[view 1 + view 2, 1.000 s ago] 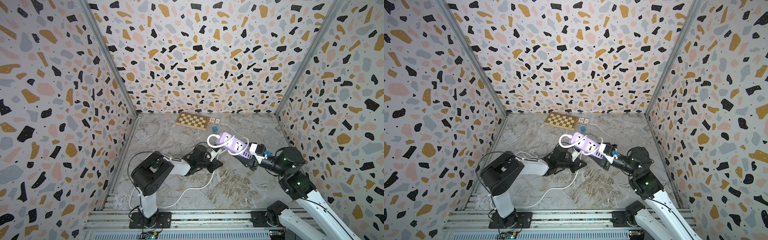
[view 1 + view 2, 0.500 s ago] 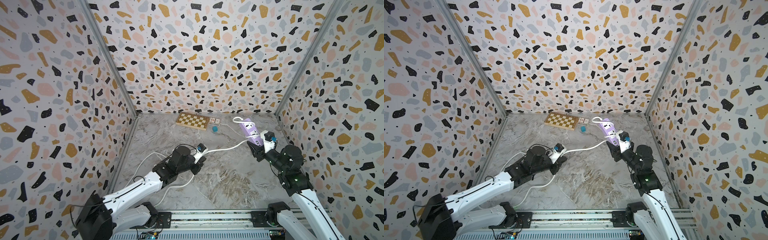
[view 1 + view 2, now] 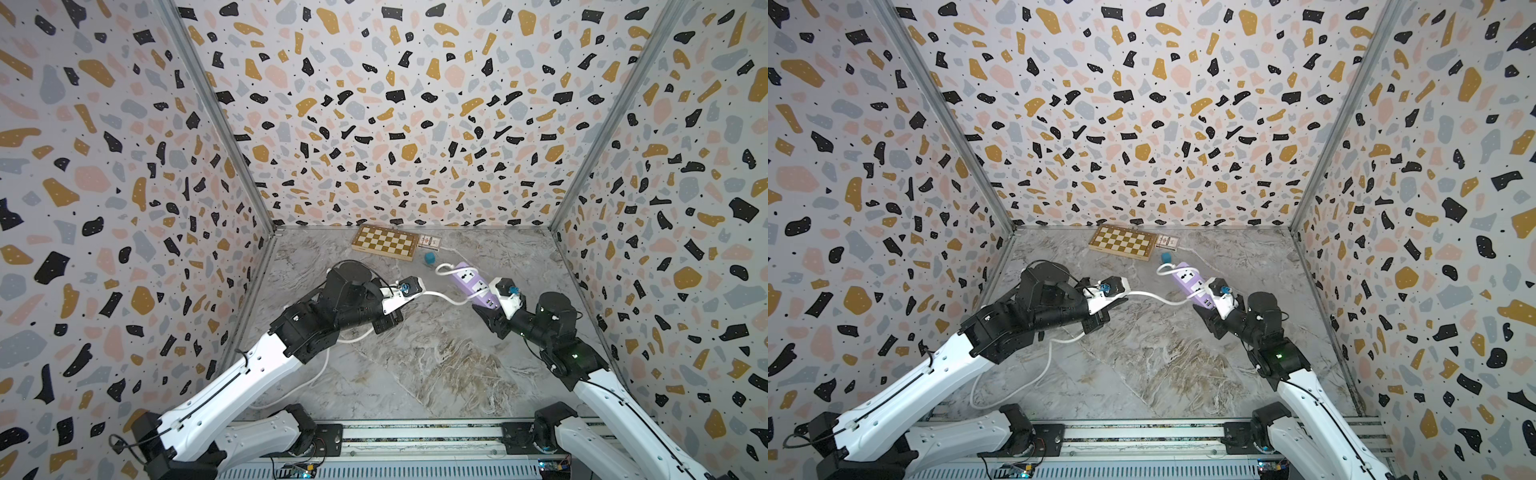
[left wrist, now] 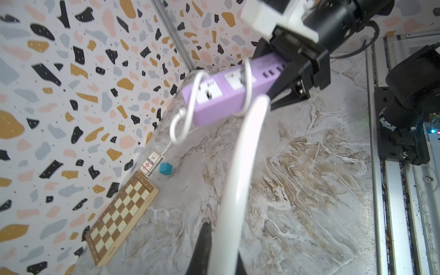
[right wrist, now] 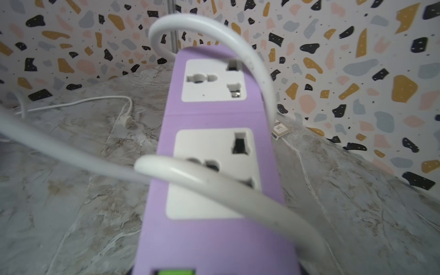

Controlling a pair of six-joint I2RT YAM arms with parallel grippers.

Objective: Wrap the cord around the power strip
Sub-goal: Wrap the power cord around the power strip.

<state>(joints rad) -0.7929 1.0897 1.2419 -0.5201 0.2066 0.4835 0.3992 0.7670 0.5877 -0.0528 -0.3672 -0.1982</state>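
End effectors (image 3: pixel 417 294) (image 3: pixel 485 308) clamped: left cord (image 3: pixel 445 296), right strip (image 3: pixel 470 281).

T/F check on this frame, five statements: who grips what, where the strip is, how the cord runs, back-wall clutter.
1. The right gripper holds the power strip by its USB-port end. True.
2. The power strip lies flat on the table. False: it is held tilted, off the table.
3. The cord crosses the strip's socket face. True.
4. The left gripper is open and clear of the cord. False: it is shut on the cord, which runs from it to the strip.
5. The teal cube sits on the chessboard. False: it stands on the table beside the board.
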